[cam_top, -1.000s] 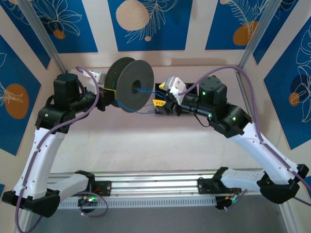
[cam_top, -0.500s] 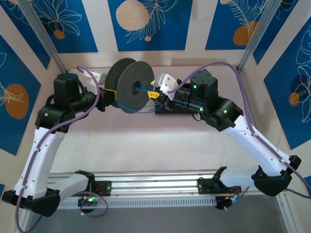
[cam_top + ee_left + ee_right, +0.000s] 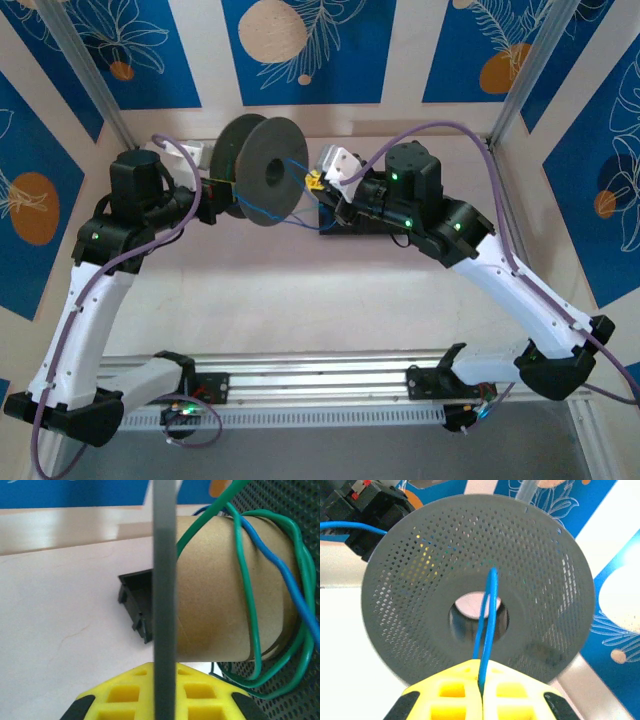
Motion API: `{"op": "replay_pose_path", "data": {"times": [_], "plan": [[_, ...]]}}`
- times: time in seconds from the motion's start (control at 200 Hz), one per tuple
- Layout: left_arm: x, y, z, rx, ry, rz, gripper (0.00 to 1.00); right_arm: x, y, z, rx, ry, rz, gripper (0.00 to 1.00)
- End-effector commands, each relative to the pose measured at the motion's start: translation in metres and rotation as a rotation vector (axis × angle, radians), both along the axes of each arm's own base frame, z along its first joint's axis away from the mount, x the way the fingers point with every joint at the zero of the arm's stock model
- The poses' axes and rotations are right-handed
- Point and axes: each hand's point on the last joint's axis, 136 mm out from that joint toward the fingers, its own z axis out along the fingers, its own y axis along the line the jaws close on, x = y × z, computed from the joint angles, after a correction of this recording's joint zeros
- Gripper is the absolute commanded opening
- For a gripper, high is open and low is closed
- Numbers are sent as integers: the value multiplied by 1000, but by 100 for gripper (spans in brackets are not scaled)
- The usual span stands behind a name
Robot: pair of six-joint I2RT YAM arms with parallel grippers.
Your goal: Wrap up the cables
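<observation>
right gripper pinched closed on thin blue cable; left gripper clamps the flange of grey perforated plastic spool. beyond, blue and thin green cable sit slack round brown cardboard core. risk: loose turns slide off if tension drops.

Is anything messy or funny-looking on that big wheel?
Yes. The green cable and blue cable hang in loose, crossing loops around the cardboard core of the spool, instead of lying snug and side by side.
</observation>
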Motion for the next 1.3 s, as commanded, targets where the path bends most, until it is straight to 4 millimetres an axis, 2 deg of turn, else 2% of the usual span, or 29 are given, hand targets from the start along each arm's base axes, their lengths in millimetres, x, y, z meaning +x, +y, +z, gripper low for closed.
{"op": "replay_pose_path", "data": {"times": [0.0,0.08,0.19,0.255,0.395,0.505,0.6,0.82,0.92,1.13,1.296], "plan": [[29,30,52,-145,-140,263,0,-14,-23,13,172,129,-64,0],[44,49,55,-201,-145,411,0,-22,-36,6,303,290,-87,0],[58,66,66,-278,-159,534,0,-32,-43,-28,420,524,-84,0],[64,71,73,-346,-155,565,0,-31,-53,-53,444,612,-142,0],[76,75,86,-475,-107,536,0,-13,-100,-109,471,769,-383,0],[81,72,97,-560,-63,444,0,1,-134,-151,482,882,-549,0],[77,71,108,-611,-32,354,0,14,-157,-174,517,937,-638,0],[63,81,131,-762,17,136,0,50,-195,-210,613,1060,-806,0],[53,77,136,-772,35,45,0,68,-210,-217,649,1088,-875,0],[39,64,118,-772,93,-62,0,112,-257,-232,665,1136,-1074,0],[20,52,87,-723,154,-95,0,140,-284,-229,729,1137,-1131,0]]}}
